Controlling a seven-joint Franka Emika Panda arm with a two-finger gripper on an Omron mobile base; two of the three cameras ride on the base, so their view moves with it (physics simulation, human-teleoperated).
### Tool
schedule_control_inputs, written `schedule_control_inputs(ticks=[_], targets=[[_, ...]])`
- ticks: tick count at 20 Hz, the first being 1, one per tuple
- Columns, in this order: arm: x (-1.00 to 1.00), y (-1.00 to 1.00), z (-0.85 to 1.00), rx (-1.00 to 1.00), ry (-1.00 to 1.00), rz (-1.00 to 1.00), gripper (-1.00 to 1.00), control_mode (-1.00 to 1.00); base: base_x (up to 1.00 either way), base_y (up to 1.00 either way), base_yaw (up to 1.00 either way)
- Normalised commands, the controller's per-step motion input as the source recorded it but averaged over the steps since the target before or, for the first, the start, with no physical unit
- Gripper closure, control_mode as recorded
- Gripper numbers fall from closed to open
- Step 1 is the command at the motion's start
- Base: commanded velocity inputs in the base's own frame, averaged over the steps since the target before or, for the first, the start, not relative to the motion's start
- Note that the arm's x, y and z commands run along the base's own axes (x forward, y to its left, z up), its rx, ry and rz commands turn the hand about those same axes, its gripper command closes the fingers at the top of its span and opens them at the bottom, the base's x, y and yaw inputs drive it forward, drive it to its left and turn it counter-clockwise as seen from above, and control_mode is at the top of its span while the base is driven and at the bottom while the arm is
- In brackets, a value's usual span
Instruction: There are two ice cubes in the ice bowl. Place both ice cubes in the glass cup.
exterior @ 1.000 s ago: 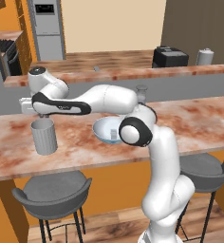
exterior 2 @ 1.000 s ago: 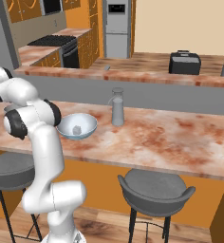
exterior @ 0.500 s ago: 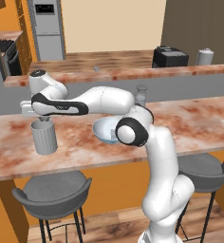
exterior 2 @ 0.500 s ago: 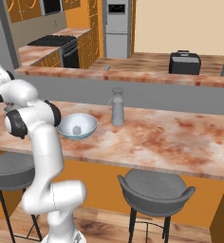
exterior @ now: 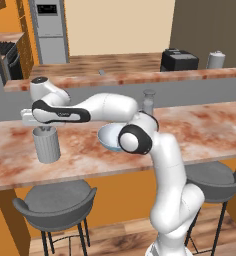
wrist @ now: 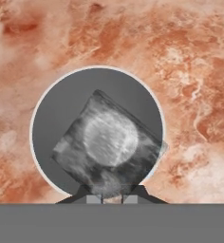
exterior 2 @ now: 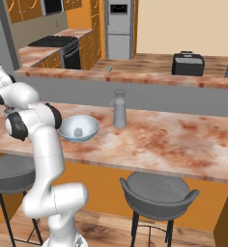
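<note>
Hovering directly above the glass cup [exterior: 47, 145] on the marbled counter [exterior: 205, 125], with gripper [exterior: 42, 129] narrowed onto one ice cube [wrist: 107, 144], seen against the cup's round opening [wrist: 97, 130] in the hand view. Resting in the light-blue ice bowl [exterior 2: 78, 129], near the slim grey bottle [exterior 2: 119, 108], the second ice cube [exterior 2: 78, 131]. Standing well left of the bowl, the cup.

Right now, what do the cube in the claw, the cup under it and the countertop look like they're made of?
The ice cube: cloudy, see-through grey-white, like ice. The glass cup: matte grey with vertical ribs, more like plastic or frosted glass. The counter: polished reddish stone, judging by its mottled veining.
</note>
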Motion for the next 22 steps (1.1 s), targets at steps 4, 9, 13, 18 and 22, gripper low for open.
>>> schedule_control_inputs(ticks=[4,9,13,18,22], targets=[[0.12,0.09,-0.1,0.0,0.02,0.0,1.0,-1.0,0.0,0.0,0.0],[0.2,0.11,-0.1,0.0,0.02,0.0,1.0,-1.0,0.0,0.0,0.0],[0.28,0.15,-0.06,0.0,0.0,0.0,1.0,-1.0,0.0,0.0,0.0],[0.26,0.16,-0.01,0.0,0.0,0.0,-1.0,-1.0,0.0,0.0,0.0],[0.13,0.03,0.0,0.0,0.0,0.0,-1.0,-1.0,0.0,0.0,0.0]])
